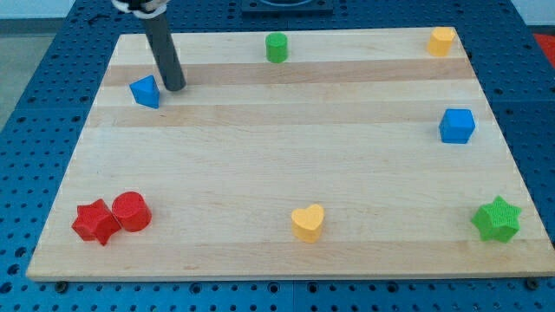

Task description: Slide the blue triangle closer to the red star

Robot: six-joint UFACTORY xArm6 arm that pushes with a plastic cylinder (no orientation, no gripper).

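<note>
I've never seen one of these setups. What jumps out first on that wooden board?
Probably the dark rod coming down at the view's top left, my tip resting just right of the small blue triangle block. Next, the red pair at the bottom left: a red star block touching a red cylinder block. Other bright blocks sit scattered around the pale wooden board.

Rod is entering from the view's top left and slanting slightly down toward the view's right. Upper end is leaving the frame, where a pale metallic collar is showing. Shaft is reading dark and straight along its whole visible run. My tip (175, 87) is sitting low at surface height, in the upper left part of the view.
</note>
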